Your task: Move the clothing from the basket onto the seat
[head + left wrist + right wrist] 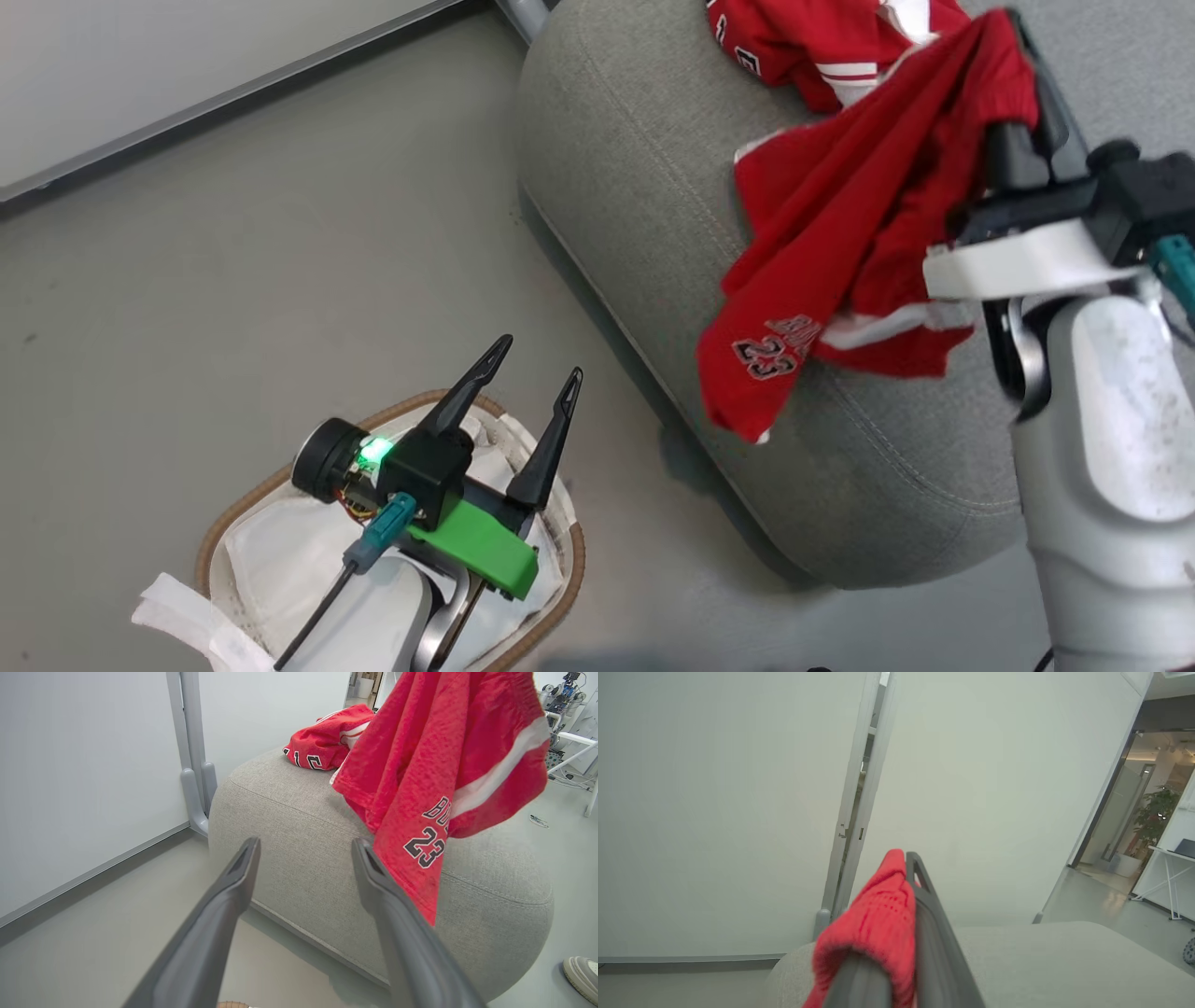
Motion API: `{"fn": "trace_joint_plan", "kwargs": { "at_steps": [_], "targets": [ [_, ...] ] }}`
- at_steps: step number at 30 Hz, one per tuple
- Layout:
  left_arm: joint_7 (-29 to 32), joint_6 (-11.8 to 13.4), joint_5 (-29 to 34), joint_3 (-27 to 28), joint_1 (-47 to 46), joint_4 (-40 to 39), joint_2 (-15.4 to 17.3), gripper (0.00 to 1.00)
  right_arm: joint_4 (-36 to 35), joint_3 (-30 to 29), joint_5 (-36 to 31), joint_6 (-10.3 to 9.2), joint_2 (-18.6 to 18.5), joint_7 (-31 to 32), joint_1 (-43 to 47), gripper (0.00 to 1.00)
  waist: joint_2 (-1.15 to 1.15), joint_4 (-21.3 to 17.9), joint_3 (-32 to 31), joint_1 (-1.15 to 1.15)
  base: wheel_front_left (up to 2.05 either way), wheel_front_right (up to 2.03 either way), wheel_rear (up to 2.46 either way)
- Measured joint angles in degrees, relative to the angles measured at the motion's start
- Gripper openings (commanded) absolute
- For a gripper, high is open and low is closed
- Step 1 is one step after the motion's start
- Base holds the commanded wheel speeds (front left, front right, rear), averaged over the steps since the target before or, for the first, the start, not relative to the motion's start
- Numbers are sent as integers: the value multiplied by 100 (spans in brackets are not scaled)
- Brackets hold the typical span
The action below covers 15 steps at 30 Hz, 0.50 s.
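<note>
Red shorts point(840, 243) with white trim and the number 23 hang from my right gripper point(1013, 37), which is shut on their waistband above the grey seat point(653, 187); the hem drapes over the seat's front edge. In the right wrist view the red cloth point(878, 924) is pinched between the fingers point(924, 905). A second red garment point(812, 37) lies on the seat at the back. My left gripper point(541, 364) stands open over the basket point(392, 411), whose white lining point(280, 551) shows. In the left wrist view the fingers point(233, 877) point at the seat point(299, 826) and the shorts point(439, 765).
A grey floor point(233, 280) spreads left of the seat, bounded by a white wall with a grey baseboard point(187, 103). A grey post point(196, 765) stands behind the seat. A shoe point(581, 975) rests on the floor at the lower right of the left wrist view.
</note>
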Motion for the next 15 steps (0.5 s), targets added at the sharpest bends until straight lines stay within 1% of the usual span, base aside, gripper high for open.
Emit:
{"fn": "trace_joint_plan", "kwargs": {
  "at_steps": [3,8,11,15],
  "targets": [
    [0,-1,-33,-15,-31,-36,5,100,29,-187,-208,0,4,0,-710,0,0,174,83,0,0,0,0],
    [0,-1,-33,8,-77,-152,15,100,162,-545,-780,0,-53,0,-2046,0,0,502,240,0,0,0,0],
    [0,-1,-31,-4,-114,-210,-9,100,428,-806,-1161,0,-569,0,-2775,0,0,750,348,0,0,0,0],
    [0,-1,-30,9,-149,-319,-100,100,894,-1029,-1374,0,-1265,0,-3409,0,0,1080,485,0,0,0,0]
  ]
}}
